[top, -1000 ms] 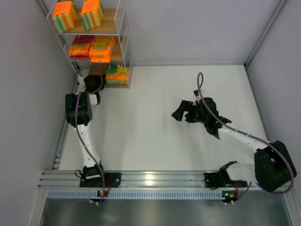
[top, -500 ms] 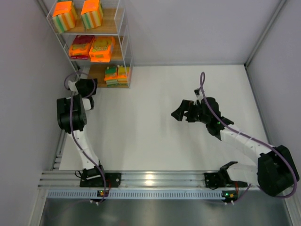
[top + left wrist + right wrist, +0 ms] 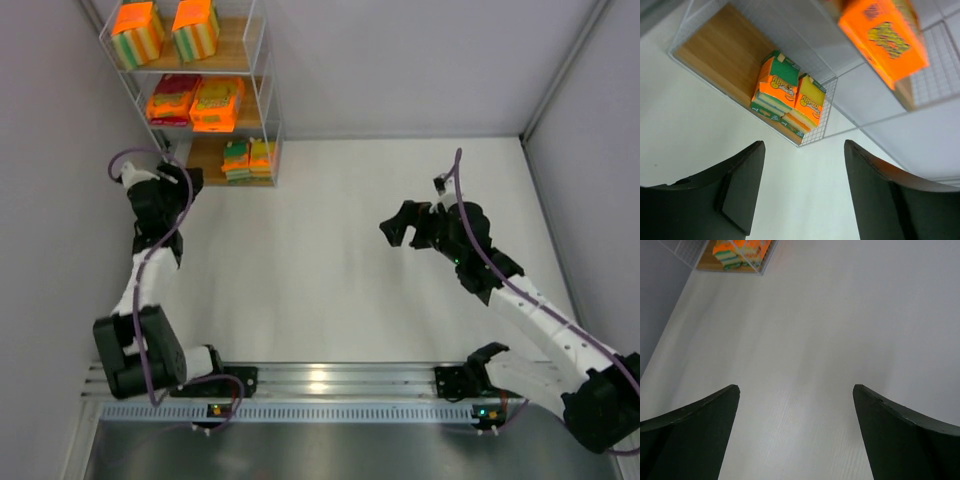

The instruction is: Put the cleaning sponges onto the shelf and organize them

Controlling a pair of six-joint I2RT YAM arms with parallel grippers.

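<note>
Arm, left: elbow low near its base, forearm reaching up along the left wall; left gripper [image 3: 183,180] just beside the shelf [image 3: 267,100], jaws moderately apart, empty.
Arm, right: stretched over the desk [image 3: 310,300]; right gripper [image 3: 402,226] spread wide, empty.
Task items: cleaning sponges [image 3: 195,100], two on each board.
Left wrist and top external views: green and yellow faces of the bottom pair [image 3: 790,97].

We can make out no legible wording: the yellow logos on the cleaning sponges [image 3: 777,90] at the shelf's [image 3: 720,50] bottom board and the dark printed patch on the orange pack [image 3: 885,35] above are too blurred.
</note>
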